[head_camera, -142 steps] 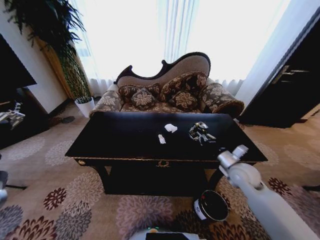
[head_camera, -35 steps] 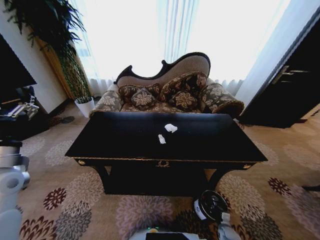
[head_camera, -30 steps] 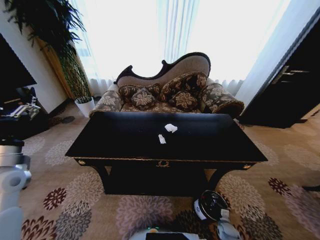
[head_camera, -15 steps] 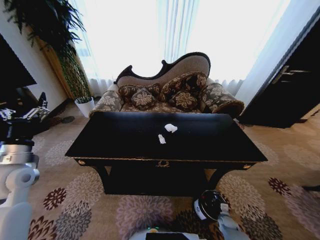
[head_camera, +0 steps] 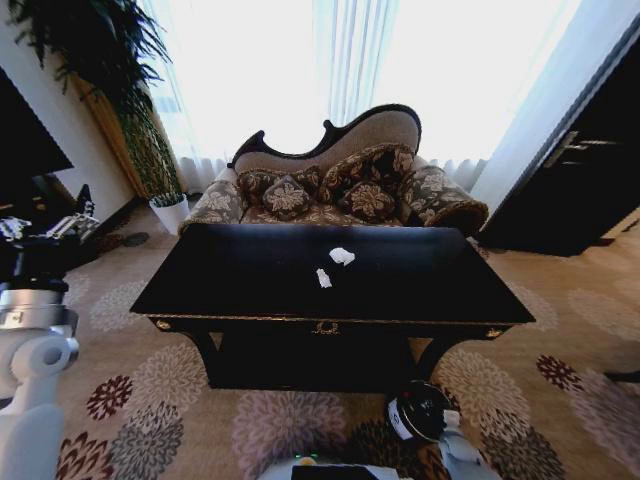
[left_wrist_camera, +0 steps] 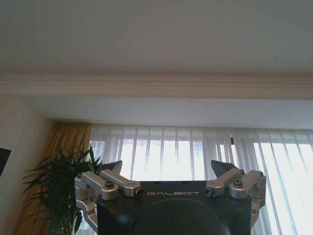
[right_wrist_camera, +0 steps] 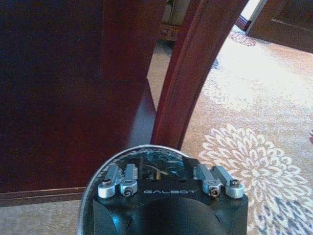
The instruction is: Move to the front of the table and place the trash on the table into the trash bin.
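Observation:
The black table [head_camera: 240,275] stands in front of me. A crumpled white paper wad [head_camera: 342,256] and a small white scrap [head_camera: 323,278] lie near its middle. The round dark trash bin [head_camera: 418,412] sits on the carpet by the table's front right leg. My right gripper [head_camera: 447,421] hangs just over the bin's mouth; in the right wrist view the right gripper [right_wrist_camera: 168,169] points down inside the bin's rim [right_wrist_camera: 93,181], where something dark glints. My left gripper [head_camera: 50,228] is raised at the far left, away from the table. The left gripper [left_wrist_camera: 167,169] points at the ceiling, open and empty.
A patterned sofa [head_camera: 330,190] stands behind the table. At the back left are a white plant pot [head_camera: 170,212] and a tall plant [head_camera: 110,70], with dark furniture [head_camera: 30,150] along the left wall. The curved table leg [right_wrist_camera: 195,63] rises close beside the bin. Flowered carpet [head_camera: 150,400] surrounds the table.
The shiny thing that my right gripper held on the table is gone from the tabletop, and the right arm has swung down to the bin. The left arm has shifted at the left.

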You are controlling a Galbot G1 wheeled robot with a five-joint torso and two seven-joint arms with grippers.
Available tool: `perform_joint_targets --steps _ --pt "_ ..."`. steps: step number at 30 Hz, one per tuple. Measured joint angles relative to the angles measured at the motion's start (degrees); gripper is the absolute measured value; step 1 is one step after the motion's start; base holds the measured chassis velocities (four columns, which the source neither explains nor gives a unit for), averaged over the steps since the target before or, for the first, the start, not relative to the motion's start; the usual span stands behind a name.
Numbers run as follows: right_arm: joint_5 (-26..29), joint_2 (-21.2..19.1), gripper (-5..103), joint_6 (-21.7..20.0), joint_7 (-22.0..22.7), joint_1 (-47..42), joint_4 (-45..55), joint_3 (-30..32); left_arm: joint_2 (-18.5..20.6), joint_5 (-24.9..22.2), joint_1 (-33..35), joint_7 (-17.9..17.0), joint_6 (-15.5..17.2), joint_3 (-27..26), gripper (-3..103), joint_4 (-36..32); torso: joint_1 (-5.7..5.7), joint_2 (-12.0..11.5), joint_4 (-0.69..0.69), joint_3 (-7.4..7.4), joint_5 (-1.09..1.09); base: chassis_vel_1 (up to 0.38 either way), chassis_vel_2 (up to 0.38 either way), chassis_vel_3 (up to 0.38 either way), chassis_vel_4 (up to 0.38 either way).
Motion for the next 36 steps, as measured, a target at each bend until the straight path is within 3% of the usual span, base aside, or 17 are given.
perform_joint_targets --steps 2,4,6,7,9,10,13,17,20,24,26,28,29,32,36 --pt "0.3 0.4 59 0.1 -0.1 -1.2 1.2 0.1 0.1 -0.5 0.2 0.0 0.0 -0.6 100 -0.1 0.00 0.0 -0.01 0.00 0.00 0.000 0.000 0.000 0.000" --pt "0.5 0.5 59 0.1 -0.4 -2.0 2.0 0.1 0.2 -0.7 0.3 0.0 0.0 -0.9 100 -0.1 0.00 0.0 -0.01 0.00 0.00 0.000 0.000 0.000 0.000" --pt "0.9 0.6 70 0.4 -1.7 -3.7 3.8 0.5 0.2 -1.0 0.6 0.0 -0.1 -1.4 100 -0.1 0.00 0.0 -0.01 0.00 0.00 0.000 0.000 0.000 0.000" --pt "0.9 0.6 70 0.4 -1.7 -3.7 3.8 0.5 0.2 -1.0 0.6 0.0 -0.1 -1.4 100 -0.1 0.00 0.0 -0.01 0.00 0.00 0.000 0.000 0.000 0.000" --pt "0.5 0.9 81 2.3 -5.4 -6.2 6.5 1.8 0.2 -1.3 0.9 0.0 -0.1 -1.9 100 -0.5 -0.01 0.0 -0.01 0.00 0.00 0.000 0.000 0.000 0.000" --pt "0.5 0.9 81 2.3 -5.4 -6.2 6.5 1.8 0.2 -1.3 0.9 0.0 -0.1 -1.9 100 -0.5 -0.01 0.0 -0.01 0.00 0.00 0.000 0.000 0.000 0.000" --pt "-3.0 1.4 96 6.7 -9.9 -9.2 11.2 4.6 -0.1 -1.8 1.4 -0.9 0.5 -2.1 100 -1.4 -0.01 0.0 -0.01 0.00 -0.01 0.000 0.000 0.000 0.000" --pt "-5.0 1.7 99 10.3 -14.7 -12.0 16.4 7.6 -0.7 -1.8 1.7 -1.4 1.0 -2.1 100 -2.4 -0.01 0.0 -0.01 0.00 0.00 0.000 0.000 0.000 0.000" --pt "-4.2 2.1 100 10.5 -18.9 -14.9 21.7 9.9 -1.2 -1.8 1.9 -1.4 1.2 -2.0 100 -3.3 -0.01 0.0 0.00 0.00 0.00 0.000 0.000 0.000 0.000" --pt "2.1 3.4 100 10.5 -25.8 -21.0 29.8 12.6 -1.7 -1.8 2.4 -1.5 1.3 -2.1 100 -4.4 -0.01 0.0 -0.01 0.00 0.00 0.000 0.000 0.000 0.000" --pt "3.8 4.0 100 10.3 -27.3 -22.3 31.7 13.1 -1.8 -1.8 2.4 -1.5 1.4 -2.1 100 -4.6 -0.01 0.0 -0.01 0.00 0.01 0.000 0.000 0.000 0.000" --pt "6.2 5.3 100 10.3 -31.9 -25.0 35.9 14.9 -1.9 -1.8 2.4 -1.5 1.4 -2.1 100 -5.1 -0.01 0.0 -0.02 0.00 -0.01 0.000 0.000 0.000 0.000" --pt "6.2 5.3 100 10.3 -31.9 -25.0 35.9 14.9 -1.9 -1.8 2.4 -1.5 1.4 -2.1 100 -5.1 -0.01 0.0 -0.02 0.00 -0.01 0.000 0.000 0.000 0.000" --pt "8.4 6.8 100 11.0 -38.7 -27.7 41.2 17.4 -1.9 -2.1 2.4 -1.5 1.8 -2.3 100 -6.0 -0.01 0.0 -0.02 0.00 0.00 0.000 0.000 0.000 0.000" --pt "11.1 7.5 100 11.2 -40.8 -29.1 45.3 19.0 -1.9 -2.4 2.6 -1.5 1.9 -2.7 100 -6.3 -0.01 0.0 -0.01 0.00 0.00 0.000 0.000 0.000 0.000"
